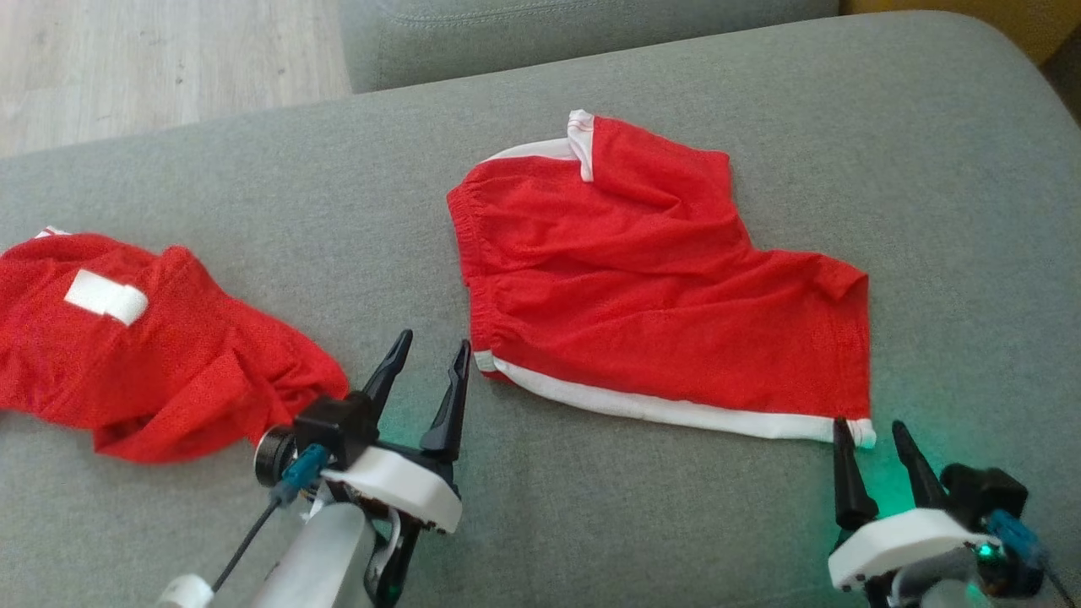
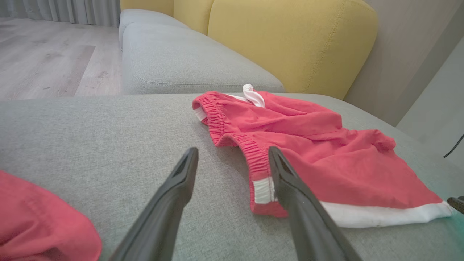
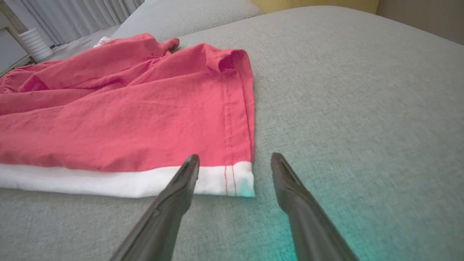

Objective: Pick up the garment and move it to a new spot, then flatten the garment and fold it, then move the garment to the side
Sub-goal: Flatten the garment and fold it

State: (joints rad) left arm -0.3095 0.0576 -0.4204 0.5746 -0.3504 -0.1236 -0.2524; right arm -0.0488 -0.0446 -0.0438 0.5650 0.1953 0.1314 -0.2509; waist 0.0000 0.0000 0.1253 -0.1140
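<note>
A pair of red shorts with white side stripes, the garment (image 1: 642, 270) (image 2: 308, 152) (image 3: 127, 116), lies spread on the grey sofa cushion (image 1: 676, 523). Its waistband faces left and its leg hems face right. My left gripper (image 1: 432, 348) (image 2: 233, 156) is open just short of the near waistband corner, holding nothing. Over at the near hem corner, my right gripper (image 1: 870, 426) (image 3: 235, 159) also stands open, its fingers either side of the white stripe's end, empty.
Another red garment (image 1: 143, 346) (image 2: 40, 224) lies crumpled at the cushion's left. A second grey cushion (image 2: 174, 61) and yellow backrest (image 2: 290, 40) stand beyond. Wooden floor (image 1: 152, 59) lies past the cushion's far left edge.
</note>
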